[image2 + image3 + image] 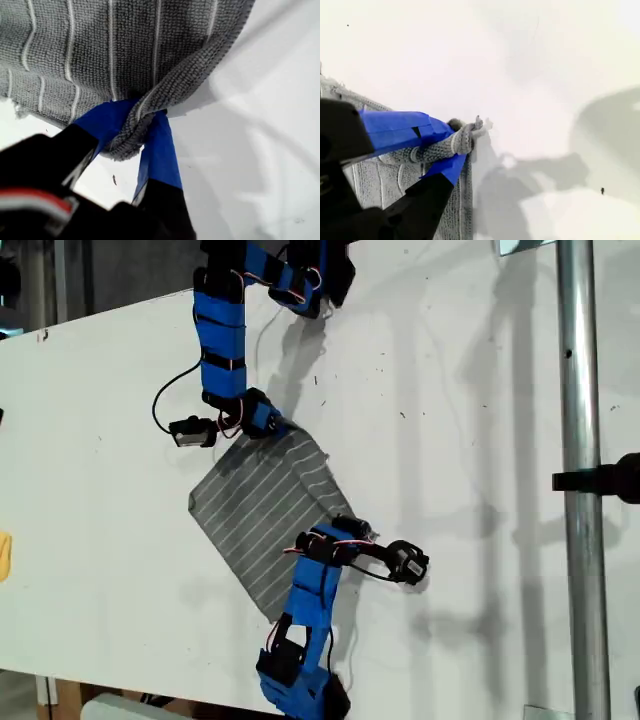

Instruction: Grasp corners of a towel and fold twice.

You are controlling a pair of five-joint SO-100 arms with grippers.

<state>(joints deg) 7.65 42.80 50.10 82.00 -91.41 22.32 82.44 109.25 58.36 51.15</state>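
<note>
At the exterior view's left edge, about 9 o'clock on the white table (100, 370), a sliver of something yellow (3, 556) shows; I cannot tell what it is.

Further right, one blue arm reaches down from the 12 o'clock side of the exterior view. My first gripper (272, 428) sits at its tip, on the towel's 12 o'clock corner (290, 433). In the first wrist view, my first gripper (132, 135) has its blue jaws pressed together on this corner (125, 142). The hem is bunched between them and the striped cloth fans out beyond.

The towel (255, 510) lies near the middle of the table as a grey diamond with thin white stripes. It is flat except at the two held corners and along the rippled edge between them. Its 9 o'clock tip and 6 o'clock tip rest loose on the table.

The other blue arm comes up from the 6 o'clock edge of the exterior view and crosses over the towel's lower right side. My second gripper (345, 528) is at the towel's 3 o'clock corner (338, 520). In the second wrist view, my second gripper (462, 142) is closed and pinches that corner (465, 137). A frayed tip pokes past the jaws, and bare table lies beyond.

At the exterior view's right, about 3 o'clock, a metal pole (580, 390) runs top to bottom with a black clamp (600, 480) on it.
</note>
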